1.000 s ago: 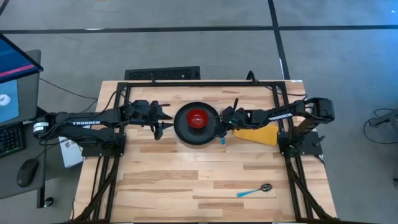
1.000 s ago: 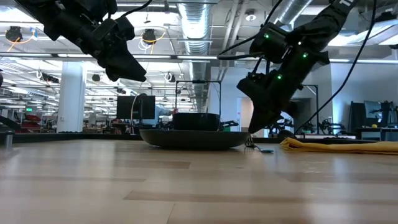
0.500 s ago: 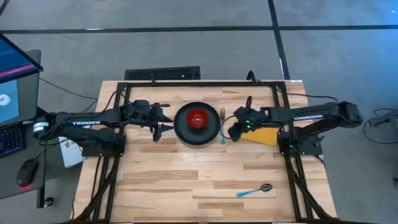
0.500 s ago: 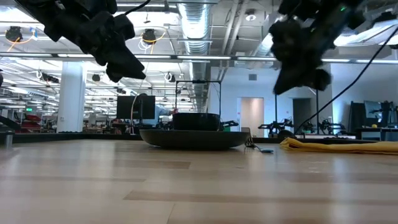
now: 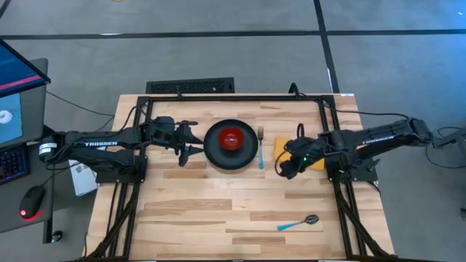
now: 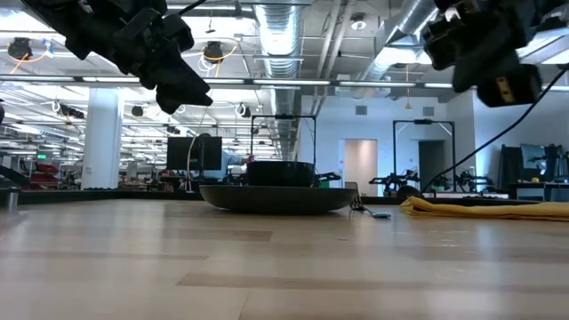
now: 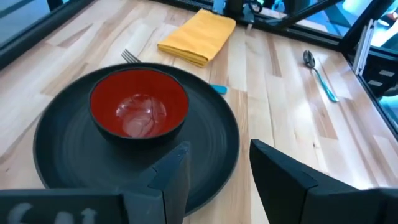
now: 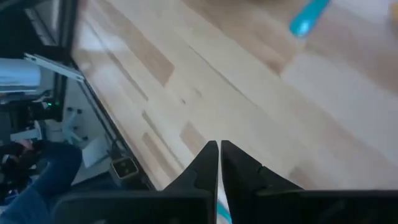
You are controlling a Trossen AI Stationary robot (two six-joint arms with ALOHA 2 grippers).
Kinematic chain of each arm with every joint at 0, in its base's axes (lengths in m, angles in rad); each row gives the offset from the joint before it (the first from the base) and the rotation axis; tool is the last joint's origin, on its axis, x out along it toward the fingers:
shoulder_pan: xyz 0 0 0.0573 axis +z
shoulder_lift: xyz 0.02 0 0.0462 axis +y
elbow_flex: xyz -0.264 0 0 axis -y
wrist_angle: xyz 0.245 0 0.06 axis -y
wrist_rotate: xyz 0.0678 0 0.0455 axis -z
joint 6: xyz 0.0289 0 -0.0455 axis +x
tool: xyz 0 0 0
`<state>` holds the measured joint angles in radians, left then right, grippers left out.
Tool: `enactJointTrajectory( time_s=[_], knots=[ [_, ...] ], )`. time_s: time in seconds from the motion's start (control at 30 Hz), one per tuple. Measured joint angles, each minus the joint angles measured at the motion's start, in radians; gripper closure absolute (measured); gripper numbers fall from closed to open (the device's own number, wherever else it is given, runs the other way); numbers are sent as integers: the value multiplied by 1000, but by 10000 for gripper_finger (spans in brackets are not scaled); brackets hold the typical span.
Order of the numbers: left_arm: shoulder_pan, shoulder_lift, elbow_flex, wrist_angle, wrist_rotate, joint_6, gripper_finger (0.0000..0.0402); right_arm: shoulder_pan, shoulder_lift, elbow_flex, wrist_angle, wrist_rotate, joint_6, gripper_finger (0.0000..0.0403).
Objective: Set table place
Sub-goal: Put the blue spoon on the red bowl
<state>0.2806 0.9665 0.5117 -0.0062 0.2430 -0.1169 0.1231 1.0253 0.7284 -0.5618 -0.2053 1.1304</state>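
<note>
1. The table (image 5: 218, 211), a light-wood butcher-block top edged by a thin black frame, carries the place setting toward its far side; the near part holds only a stray spoon.
2. The round black plate (image 5: 215, 149) sits at the middle of the far half; the small red bowl (image 5: 231, 138) stands on it, upright and roughly centred; in the left wrist view the bowl's glossy inside is in plain sight.
3. The fork (image 5: 260, 148), blue-handled with metal tines, lies flat on the wood just to the right of the plate, tines pointing to the far edge; it is parallel to the plate's right rim and apart from the bowl.
4. The yellow napkin (image 5: 281, 145) lies flat to the right of the fork, close to it; its right part is covered by the right arm.
5. The spoon (image 5: 298, 223), blue-handled with a metal head, lies alone near the front right of the table, well apart from the rest of the setting.
6. The left gripper (image 5: 183, 140) hangs above the table just left of the plate; its fingers stand released with a clear gap, holding nothing.
7. The right gripper (image 5: 282, 166) hovers above bare wood just near of the napkin; its fingers are clenched almost together, and nothing is seen between them.
</note>
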Motion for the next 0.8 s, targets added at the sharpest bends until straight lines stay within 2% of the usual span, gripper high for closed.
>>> enactJointTrajectory(
  time_s=[0.23, 0.4, 0.6, 0.8],
  knots=[
    [0, 0, 0, -2, 5, 55, 246, 117, 3, 0, -177, -8, 233, 305],
    [0, 0, 0, -3, 5, 55, 246, 274, 3, 0, -220, -34, 436, 259],
    [0, 0, 0, -3, 5, 52, 246, 467, 3, 0, -226, -27, 719, 225],
    [0, 0, 0, -3, 6, 35, 246, 644, 42, 0, -286, 129, 889, 208]
  ],
)
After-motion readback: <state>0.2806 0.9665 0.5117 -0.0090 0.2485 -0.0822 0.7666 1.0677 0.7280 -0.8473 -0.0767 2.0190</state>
